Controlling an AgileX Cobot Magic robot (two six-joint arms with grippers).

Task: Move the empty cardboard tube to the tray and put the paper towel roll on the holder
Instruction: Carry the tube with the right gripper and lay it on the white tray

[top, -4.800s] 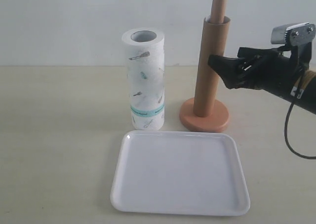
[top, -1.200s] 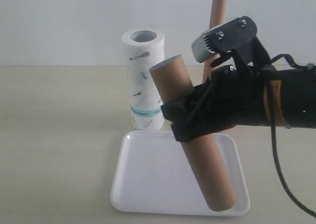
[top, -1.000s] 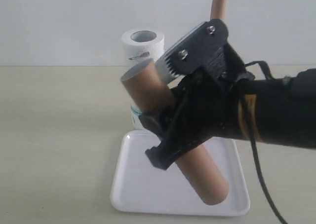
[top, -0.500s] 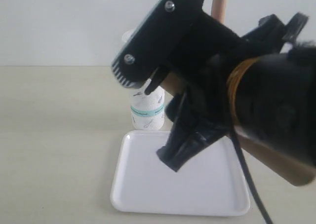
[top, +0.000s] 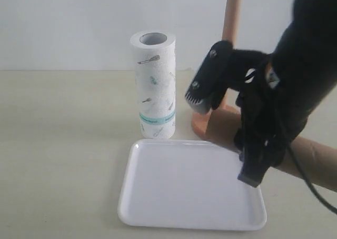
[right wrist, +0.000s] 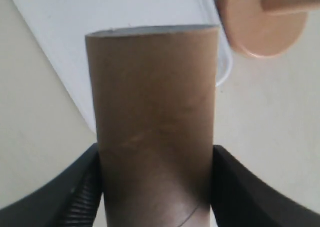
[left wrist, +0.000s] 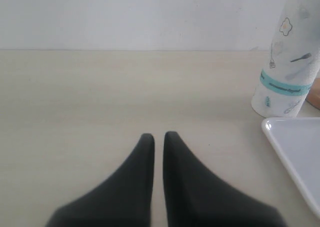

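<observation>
My right gripper (top: 256,144) (right wrist: 156,183) is shut on the empty cardboard tube (top: 311,162) (right wrist: 155,112), a plain brown cylinder held nearly level. One end of the tube hangs over the right rim of the white tray (top: 174,197) (right wrist: 100,12); the other sticks out to the right. The wooden holder (top: 231,15) stands bare behind my arm, its round base (right wrist: 262,24) beside the tray. The printed paper towel roll (top: 152,86) (left wrist: 287,62) stands upright behind the tray's far left corner. My left gripper (left wrist: 158,137) is shut on nothing, well above the table left of the tray (left wrist: 300,147).
A pale wall runs behind the beige tabletop (top: 63,144). My right arm's black body and cable (top: 310,55) fill the right of the exterior view and hide part of the holder's dowel.
The right gripper lifted the tube off the holder, tilted it, and swung it down to the right; it now lies nearly level over the tray's right rim. The roll is in full view again.
</observation>
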